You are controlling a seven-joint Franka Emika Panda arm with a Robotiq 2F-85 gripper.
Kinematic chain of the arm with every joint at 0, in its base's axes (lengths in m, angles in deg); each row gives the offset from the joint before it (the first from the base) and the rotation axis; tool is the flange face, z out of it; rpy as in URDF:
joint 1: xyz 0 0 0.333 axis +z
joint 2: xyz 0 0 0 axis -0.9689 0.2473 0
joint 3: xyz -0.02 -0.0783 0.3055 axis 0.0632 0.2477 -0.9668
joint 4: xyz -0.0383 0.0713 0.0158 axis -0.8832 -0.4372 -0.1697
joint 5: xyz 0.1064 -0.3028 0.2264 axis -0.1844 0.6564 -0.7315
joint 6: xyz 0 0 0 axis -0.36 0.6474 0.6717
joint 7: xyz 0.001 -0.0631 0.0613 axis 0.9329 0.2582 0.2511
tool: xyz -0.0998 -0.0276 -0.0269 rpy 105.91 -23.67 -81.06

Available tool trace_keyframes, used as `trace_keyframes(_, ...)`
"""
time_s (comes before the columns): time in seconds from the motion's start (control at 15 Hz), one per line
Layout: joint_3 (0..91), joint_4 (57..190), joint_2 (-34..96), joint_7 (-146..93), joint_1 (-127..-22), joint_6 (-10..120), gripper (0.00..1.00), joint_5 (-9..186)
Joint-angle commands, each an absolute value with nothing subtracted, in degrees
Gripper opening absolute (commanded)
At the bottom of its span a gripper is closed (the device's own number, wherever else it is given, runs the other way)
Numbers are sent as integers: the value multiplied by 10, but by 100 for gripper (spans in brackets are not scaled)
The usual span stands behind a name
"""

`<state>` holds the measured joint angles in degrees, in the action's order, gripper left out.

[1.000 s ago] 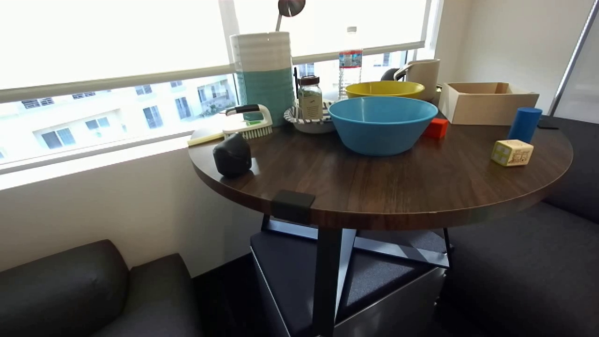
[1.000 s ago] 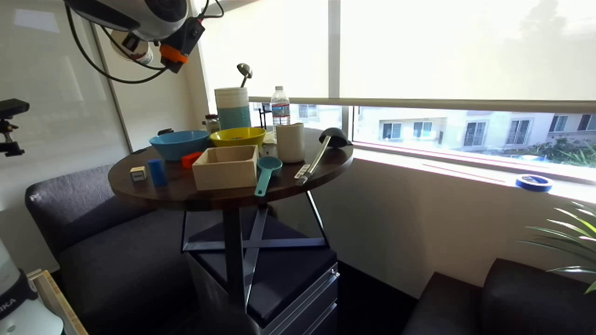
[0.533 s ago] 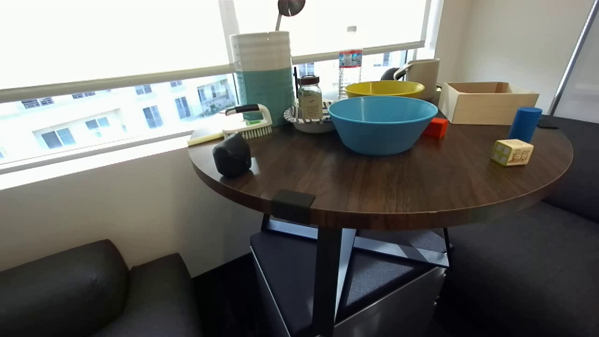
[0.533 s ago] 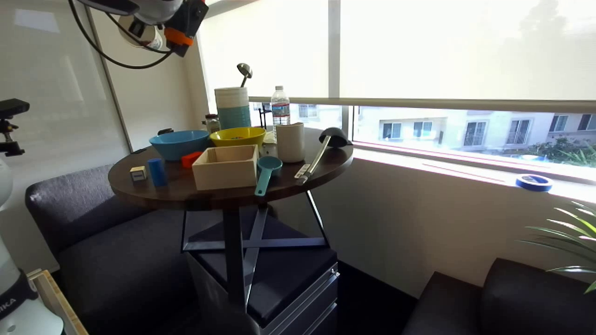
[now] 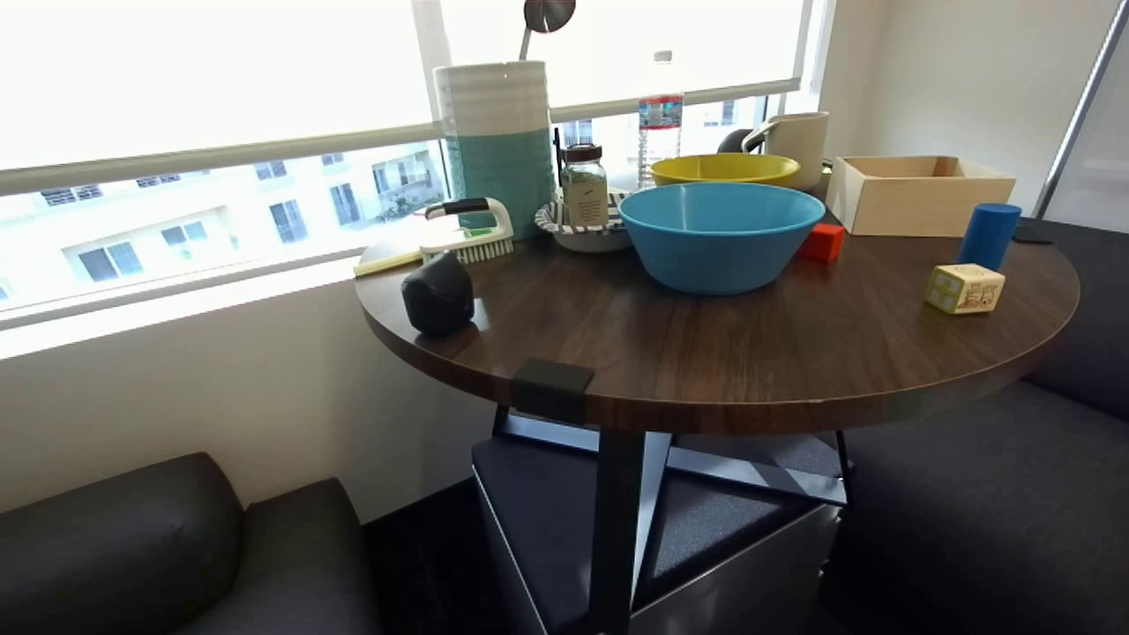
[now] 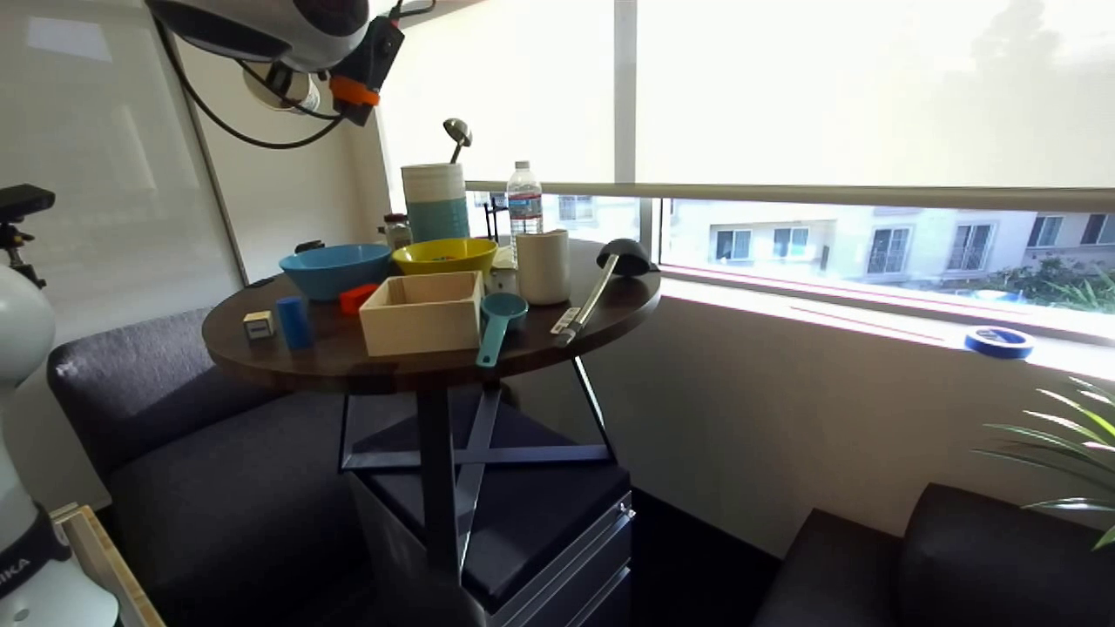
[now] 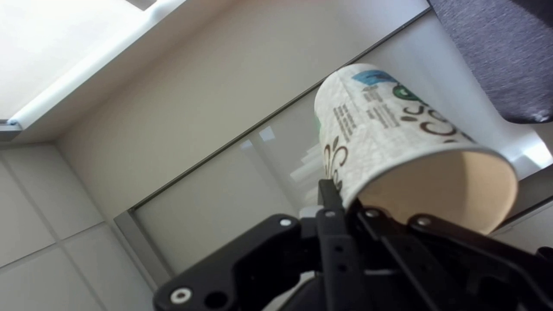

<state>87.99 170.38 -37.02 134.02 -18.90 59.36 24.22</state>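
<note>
Paper cup (image 7: 397,134) hangs tilted, the hand (image 7: 344,203) pinching its rim, presumably because one thin wall is easiest to grip.

On the round desk (image 5: 688,339) sits a blue bowl (image 5: 719,260), with a yellow bowl (image 6: 446,267) just beside it. Between the blue bowl and a pale wooden box (image 5: 935,207) I spot a red block (image 5: 822,242). A toy block (image 5: 968,289) and a scrub brush (image 5: 481,236) sit apart from the blue bowl; a black ladle (image 6: 624,258) lies well away from it.
</note>
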Motion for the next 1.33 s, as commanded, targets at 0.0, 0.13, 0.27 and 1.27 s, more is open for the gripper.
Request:
trace_keyframes(0.0, 879, 1704, -371, 1340, -191, 594, 3, 242)
trace_keyframes(0.13, 887, 1705, -383, 1346, -178, 593, 1, 243)
trace_keyframes(0.27, 901, 1711, -388, 1377, -160, 587, 1, 220)
trace_keyframes(1.27, 1007, 1732, -622, 1356, 59, 741, 1, 505)
